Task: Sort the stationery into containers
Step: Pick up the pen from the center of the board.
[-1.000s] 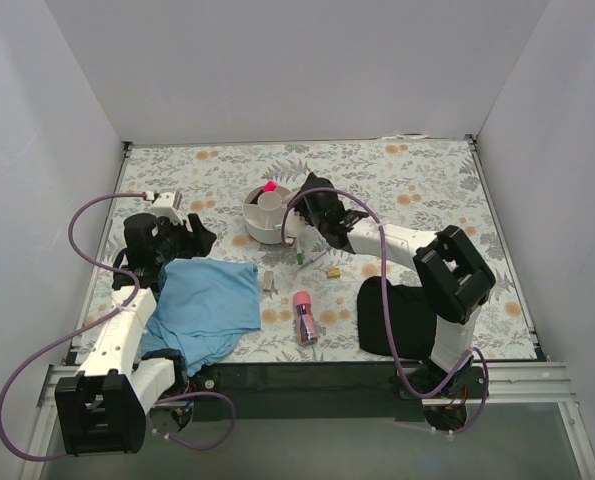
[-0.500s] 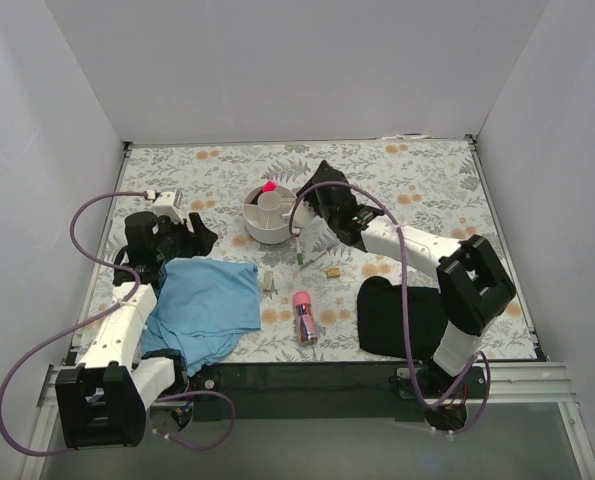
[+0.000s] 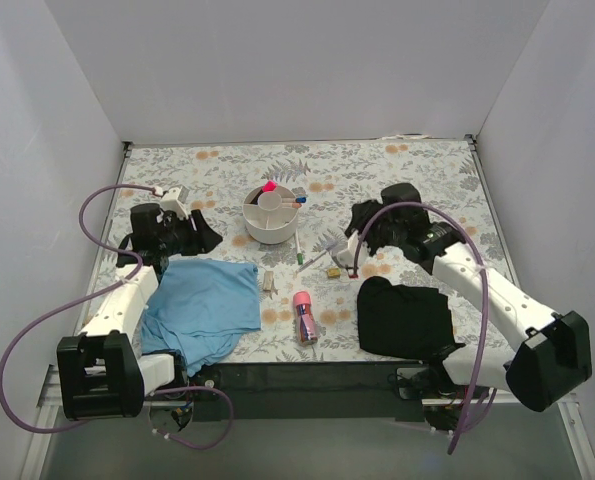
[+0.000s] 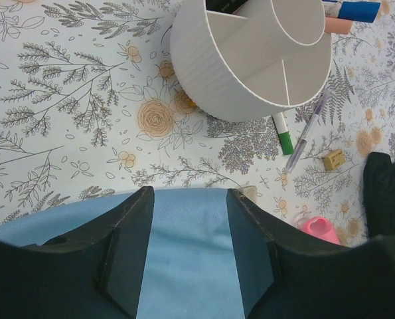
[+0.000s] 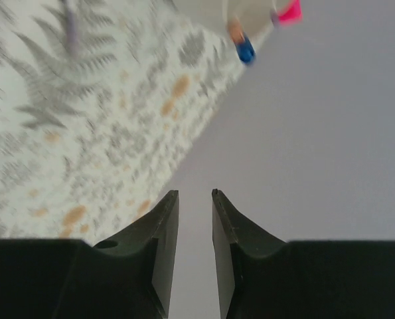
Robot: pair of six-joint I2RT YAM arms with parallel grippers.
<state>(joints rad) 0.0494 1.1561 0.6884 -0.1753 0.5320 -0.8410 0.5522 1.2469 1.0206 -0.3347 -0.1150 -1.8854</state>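
Note:
The white round organiser [image 3: 270,216] [image 4: 250,60] holds a pink highlighter [image 3: 269,186] [image 5: 289,12] and blue and orange markers [image 3: 299,199] [image 4: 346,12] [image 5: 245,48] at its right rim. In front of it lie a green-capped pen [image 3: 302,256] [image 4: 283,136], a purple pen [image 3: 323,262] [image 4: 307,131], a brass piece [image 3: 332,271] [image 4: 333,159], a grey piece [image 3: 269,283] and a stubby pink tube [image 3: 303,314] [image 4: 320,229]. My left gripper [image 3: 203,236] [image 4: 187,193] is open above the blue cloth. My right gripper [image 3: 353,244] [image 5: 194,193] is right of the pens, jaws slightly apart and empty.
A blue cloth [image 3: 202,305] [image 4: 187,266] lies at the front left and a black cloth [image 3: 402,315] [image 4: 386,193] at the front right. White walls close in the table on three sides. The right wrist view is blurred.
My right arm has drawn back from the organiser to the right. Blue and orange markers now show at the organiser's right rim. The left arm has barely moved.

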